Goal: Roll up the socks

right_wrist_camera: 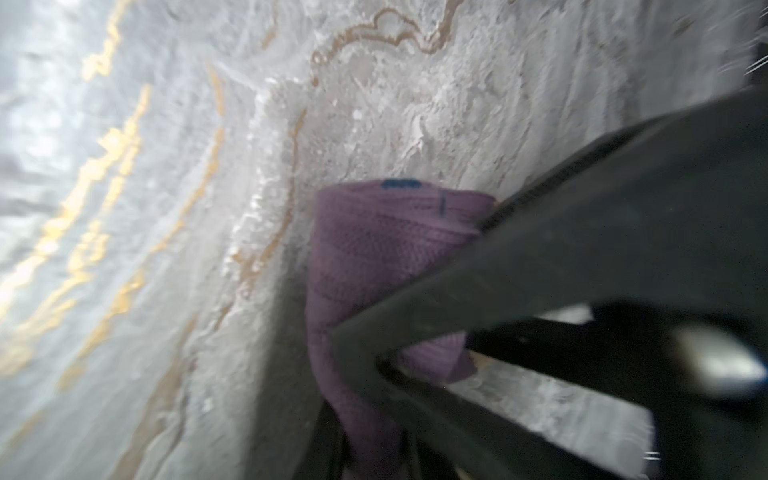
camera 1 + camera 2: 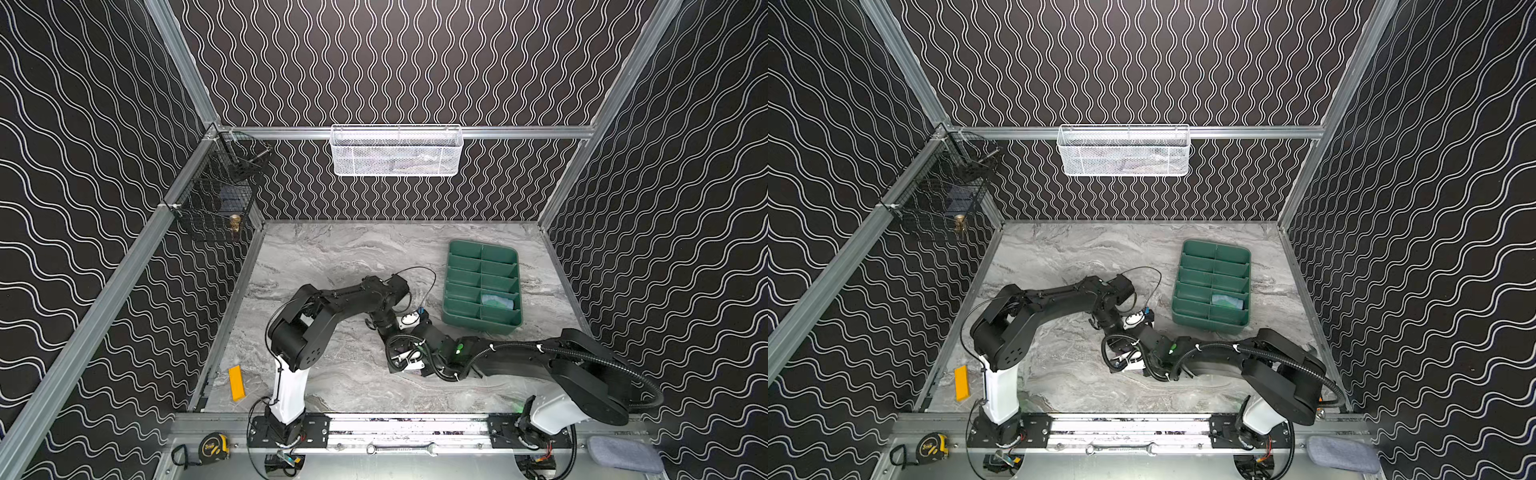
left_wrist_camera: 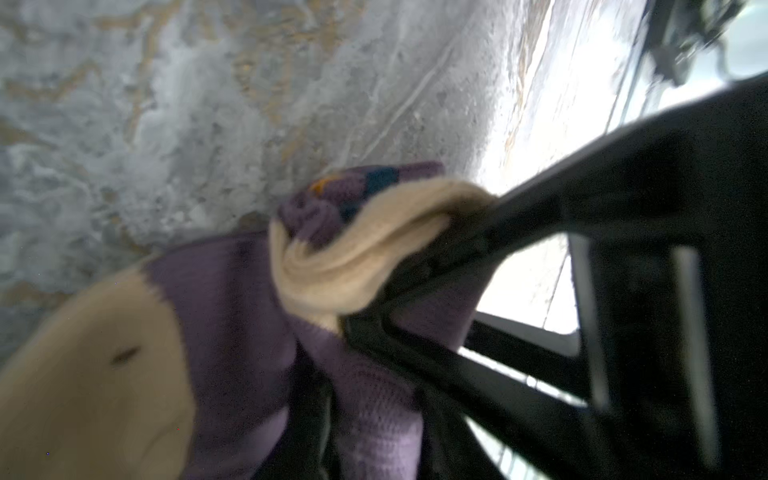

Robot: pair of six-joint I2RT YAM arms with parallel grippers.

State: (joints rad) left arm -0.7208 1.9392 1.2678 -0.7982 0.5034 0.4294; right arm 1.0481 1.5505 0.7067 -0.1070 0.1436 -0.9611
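Step in hand: rolling the purple sock (image 3: 232,311). Its tan end is curling over into a loose first turn, so the roll is looking only partly made.
Purple sock, place: it is lying mid-table (image 2: 332,257), just left of and nearer than the green tray (image 2: 482,327). The two wrists are hiding it in both top views.
Blue sock (image 2: 496,301): it is sitting bundled in a right-hand compartment of the tray, toward the near end, and is judged finished.
Left gripper (image 3: 328,374): the tan fold is pressing against one finger. Blur is hiding whether the fingers are pinching or standing off it, so I cannot tell.
Right gripper (image 1: 353,395): the fingers are sitting close together on the purple fabric, which is running between them. It looks like a clamp.
Next move is calling for: one gripper pinning the curled end flat while the other is taking a fresh hold and turning the roll on toward the cuff.
Care: loose knit is likely to unroll if both let go together.
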